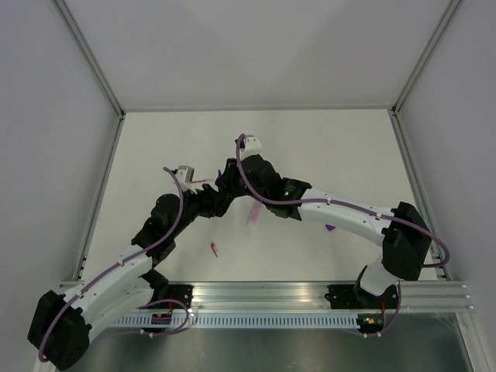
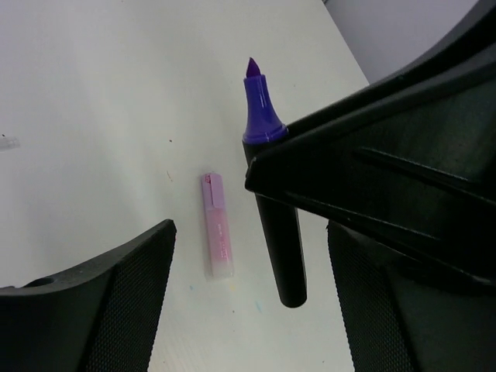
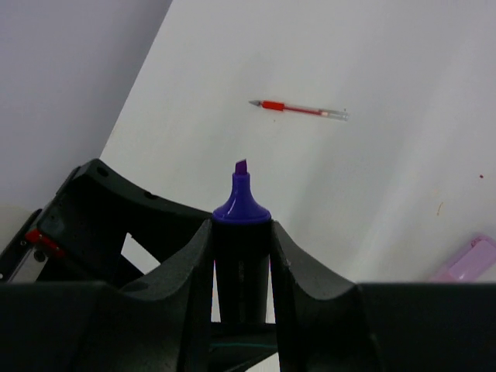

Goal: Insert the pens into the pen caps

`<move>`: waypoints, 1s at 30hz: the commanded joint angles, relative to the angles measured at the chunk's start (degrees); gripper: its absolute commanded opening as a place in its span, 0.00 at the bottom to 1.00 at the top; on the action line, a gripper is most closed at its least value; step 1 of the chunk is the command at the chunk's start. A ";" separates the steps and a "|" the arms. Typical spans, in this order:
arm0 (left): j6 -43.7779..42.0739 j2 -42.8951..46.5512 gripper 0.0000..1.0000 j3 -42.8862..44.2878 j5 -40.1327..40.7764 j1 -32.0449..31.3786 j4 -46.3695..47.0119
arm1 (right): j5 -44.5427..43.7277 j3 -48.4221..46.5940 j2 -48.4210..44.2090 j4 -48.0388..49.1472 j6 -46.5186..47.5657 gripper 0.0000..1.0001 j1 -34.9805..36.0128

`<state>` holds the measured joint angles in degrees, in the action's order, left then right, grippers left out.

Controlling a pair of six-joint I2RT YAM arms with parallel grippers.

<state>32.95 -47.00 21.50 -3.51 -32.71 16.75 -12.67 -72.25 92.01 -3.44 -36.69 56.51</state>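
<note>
Showing an early stage of the task: neither the marker nor the red pen is seen seated in a cap. The purple-tipped marker (image 3: 241, 208) is pinched by the right gripper (image 3: 240, 229), whose fingers are pressed against its dark barrel just under the collar, with the bare chisel tip pointing out beyond them. The left gripper (image 2: 249, 226) is spread wide and nothing is held. The marker's lower end is seen in the gap between its fingers, untouched.

A pale pink piece (image 2: 217, 225) lies flat on the table (image 1: 333, 147) near the two grippers. It is judged to be a whole, capped highlighter, separate from the marker. The thin red pen (image 3: 298, 109) lies uncapped on the table, apart from the small red cap (image 1: 214, 249), which rests nearer the arm bases. Both insertions are therefore judged to be left to do.

Room is bounded by pale walls (image 1: 46, 155) on three sides and by a metal rail (image 1: 310, 293) at the near edge. Bare surface is offered toward the far and right sides, whereas little clearance is left between the two grippers.
</note>
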 commanded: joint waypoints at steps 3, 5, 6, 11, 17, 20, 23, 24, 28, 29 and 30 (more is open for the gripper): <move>-1.66 3.23 0.76 -0.75 2.63 0.01 1.00 | -3.42 1.49 -3.67 4.48 -1.46 0.00 2.46; -1.83 4.19 0.72 -0.93 1.67 0.01 1.35 | -3.42 2.72 -3.94 5.37 -1.72 0.00 2.81; -2.01 4.29 0.68 -1.02 1.23 0.01 1.61 | -3.33 3.07 -4.20 5.90 -1.81 0.00 3.08; -2.10 3.94 0.44 -1.28 -1.67 0.01 3.46 | -2.63 4.31 -4.91 7.40 -2.34 0.00 3.43; -2.80 3.50 0.19 -1.54 -8.87 0.01 7.84 | -3.24 5.01 -5.87 7.40 -2.34 0.00 3.52; -2.80 3.50 0.02 -1.46 -10.81 0.01 8.82 | -4.64 5.10 -6.40 7.22 -1.46 0.18 3.61; -2.71 3.58 0.02 -1.46 -10.73 0.01 8.56 | -9.73 3.09 -7.54 2.76 -0.49 0.47 3.34; -2.63 3.59 0.02 -1.54 -10.64 0.01 8.56 | -10.96 1.34 -8.41 0.22 0.21 0.54 3.17; -2.19 2.97 0.02 -1.81 -9.24 0.01 8.30 | -15.46 1.93 -14.03 -8.41 0.04 0.64 1.42; -2.27 2.71 0.02 -1.81 -8.63 0.01 8.30 | -15.81 4.02 -15.35 -9.55 -0.83 0.65 1.06; -2.36 2.27 0.02 -1.81 -8.45 0.01 8.21 | -15.90 5.18 -17.89 -11.31 -1.54 0.66 0.62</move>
<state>31.86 -44.07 20.18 -12.16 -32.75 22.00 -22.98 -68.18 81.17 -8.40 -37.26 58.96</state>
